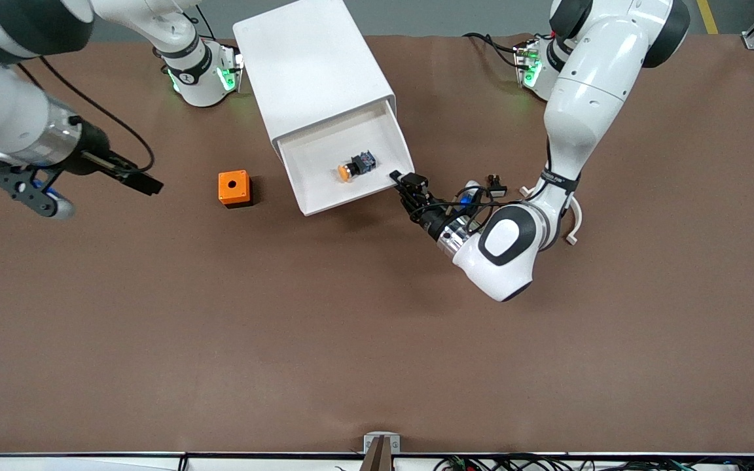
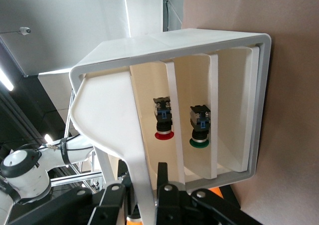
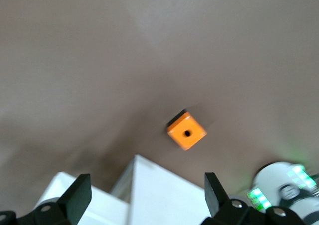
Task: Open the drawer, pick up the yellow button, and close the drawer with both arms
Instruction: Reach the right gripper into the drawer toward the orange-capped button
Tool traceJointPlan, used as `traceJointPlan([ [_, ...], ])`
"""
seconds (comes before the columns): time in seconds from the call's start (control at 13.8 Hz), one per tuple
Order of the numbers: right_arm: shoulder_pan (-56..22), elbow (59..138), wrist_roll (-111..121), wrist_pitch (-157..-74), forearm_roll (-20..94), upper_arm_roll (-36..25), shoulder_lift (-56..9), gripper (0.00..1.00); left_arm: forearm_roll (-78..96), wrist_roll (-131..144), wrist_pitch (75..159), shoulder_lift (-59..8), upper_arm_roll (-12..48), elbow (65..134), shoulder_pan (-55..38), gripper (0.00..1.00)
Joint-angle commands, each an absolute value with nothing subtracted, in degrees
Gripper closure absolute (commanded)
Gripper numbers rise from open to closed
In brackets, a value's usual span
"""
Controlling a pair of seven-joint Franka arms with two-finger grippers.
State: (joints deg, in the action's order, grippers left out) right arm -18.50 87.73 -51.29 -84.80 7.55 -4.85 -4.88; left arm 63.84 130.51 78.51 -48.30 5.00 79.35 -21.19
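The white drawer [image 1: 377,140] stands pulled out of its white cabinet [image 1: 311,65]. The button [image 1: 349,170], orange cap on a black and blue body, lies on the drawer floor. My left gripper [image 1: 398,180] is shut on the drawer's front wall at the corner toward the left arm's end. In the left wrist view that wall [image 2: 137,185] runs between the fingers [image 2: 162,177] of my left gripper [image 2: 138,192]. My right gripper [image 1: 143,183] is open and empty, over the table beside the orange cube [image 1: 233,188]. Its fingertips [image 3: 79,192] stand wide apart in the right wrist view.
The orange cube with a hole [image 3: 186,130] sits on the brown table toward the right arm's end of the drawer. The left wrist view shows a red-capped part [image 2: 163,120] and a green-capped part [image 2: 199,127] in the cabinet's other compartments. A white bracket [image 1: 573,226] lies by the left arm.
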Motion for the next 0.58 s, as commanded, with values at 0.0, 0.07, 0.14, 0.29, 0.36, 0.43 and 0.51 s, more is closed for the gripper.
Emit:
traceJointPlan([
  [0.0, -26.2, 88.8, -66.3, -86.8, 8.9, -5.4, -4.0, 0.0, 64.7, 130.2, 80.0, -48.3, 5.0, 79.1, -20.8, 0.58],
  [0.07, -29.2, 89.5, -71.6, -87.9, 8.9, -5.4, -4.0, 0.0, 64.5, 130.2, 80.0, -48.3, 5.0, 79.1, -20.8, 0.34],
  [0.14, -32.9, 90.2, -77.3, -89.6, 8.9, -5.4, -4.1, 0.0, 64.4, 130.0, 80.0, -48.3, 5.0, 79.1, -20.8, 0.13],
  [0.29, -38.8, 91.6, -85.7, -93.2, 8.4, -5.5, -4.3, 0.0, 64.1, 128.2, 80.0, -48.0, 5.3, 78.8, -20.8, 0.0],
  [0.36, -41.0, 92.4, -89.3, -95.5, 8.0, -5.5, -4.4, 0.0, 63.6, 126.1, 79.8, -47.9, 5.3, 77.6, -21.0, 0.0],
  [0.43, -43.0, 92.6, -92.4, -97.5, 7.6, -5.5, -4.7, 0.0, 61.4, 124.2, 79.5, -47.7, 5.7, 77.1, -21.2, 0.0],
  [0.51, -45.1, 92.9, -95.3, -99.2, 6.6, -5.5, -5.9, 0.0, 59.7, 122.1, 79.3, -47.6, 6.6, 77.0, -21.0, 0.0],
])
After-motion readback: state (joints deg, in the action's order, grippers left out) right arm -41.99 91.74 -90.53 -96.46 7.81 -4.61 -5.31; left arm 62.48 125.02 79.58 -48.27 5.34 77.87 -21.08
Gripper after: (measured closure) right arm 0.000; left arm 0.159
